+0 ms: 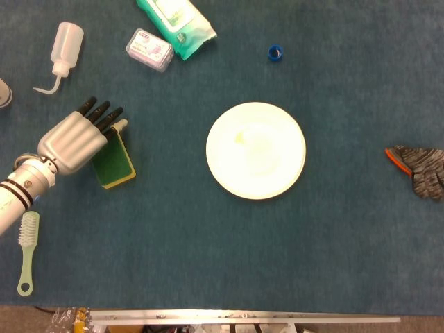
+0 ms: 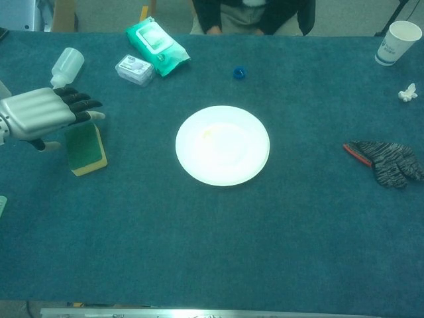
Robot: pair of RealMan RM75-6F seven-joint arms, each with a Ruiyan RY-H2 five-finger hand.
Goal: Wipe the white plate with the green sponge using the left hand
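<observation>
The white plate (image 1: 255,150) (image 2: 222,145) lies at the middle of the blue cloth, with a faint yellowish smear on it. Well to its left, the green sponge (image 1: 114,161) (image 2: 85,147) with a yellow underside lies on the cloth, green face up. My left hand (image 1: 73,139) (image 2: 40,114) is at the sponge's left edge. Its fingers are stretched out straight over the sponge's far-left corner, and I see no grip on it. In the chest view the thumb hangs down to the left of the sponge. The right hand shows in neither view.
A squeeze bottle (image 1: 62,45), a small box (image 1: 149,48) and a green wipes pack (image 1: 175,21) lie behind the hand. A blue cap (image 1: 275,52) sits beyond the plate. A grey glove (image 1: 420,166) lies far right, a brush (image 1: 26,250) near left, a paper cup (image 2: 396,42) at the far right.
</observation>
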